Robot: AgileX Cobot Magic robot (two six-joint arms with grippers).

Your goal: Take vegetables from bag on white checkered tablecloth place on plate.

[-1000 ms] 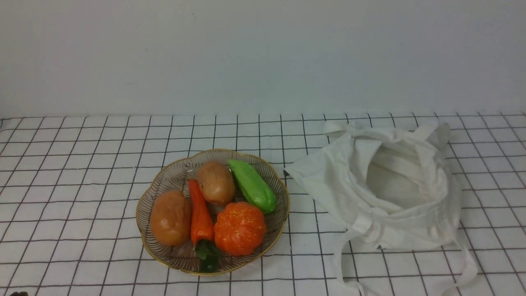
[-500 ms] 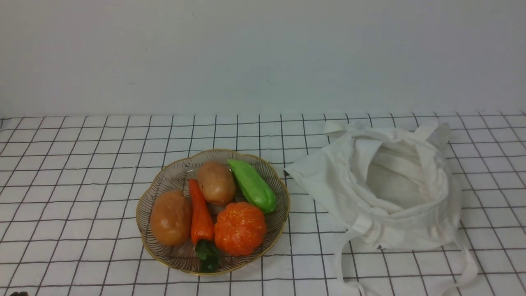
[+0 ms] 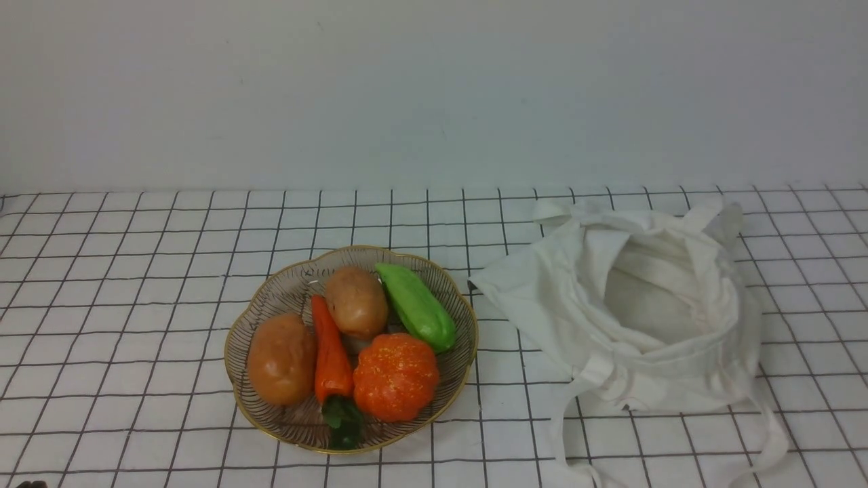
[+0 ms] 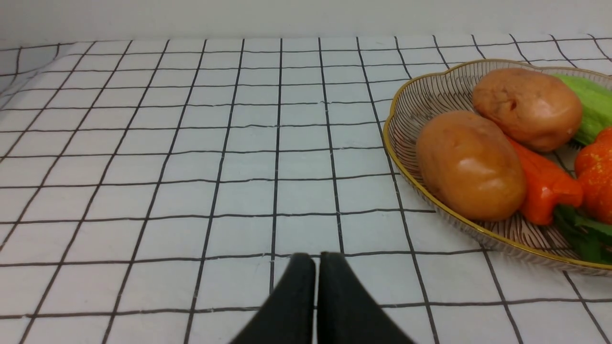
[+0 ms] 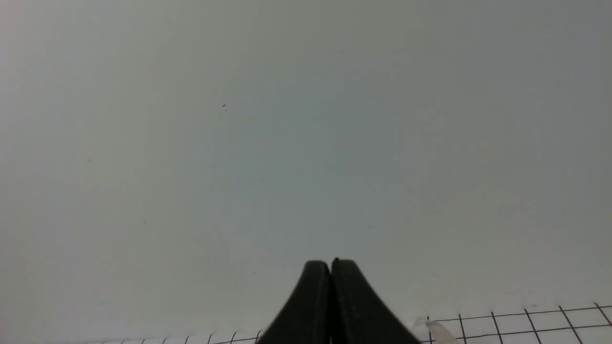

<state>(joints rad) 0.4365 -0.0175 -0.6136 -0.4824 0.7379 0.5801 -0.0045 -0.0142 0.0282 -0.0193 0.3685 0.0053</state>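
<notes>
Front view: tan-brown potato (image 3: 357, 301) lying in glass dish (image 3: 291, 432) beside green vegetable (image 3: 418, 307); white bag (image 3: 644, 366) sagging open well apart, no vegetable showing inside. Left wrist view: left gripper (image 4: 317, 260) hovering above checkered tablecloth (image 4: 239, 200), fingertips pressed together, pinching nothing. Right wrist view: right gripper (image 5: 331, 265) facing wall (image 5: 296, 143), fingertips likewise closed, empty. Transfer apparently finishing; best practice: keeping both arms parked, avoiding nudging dish rim.
</notes>
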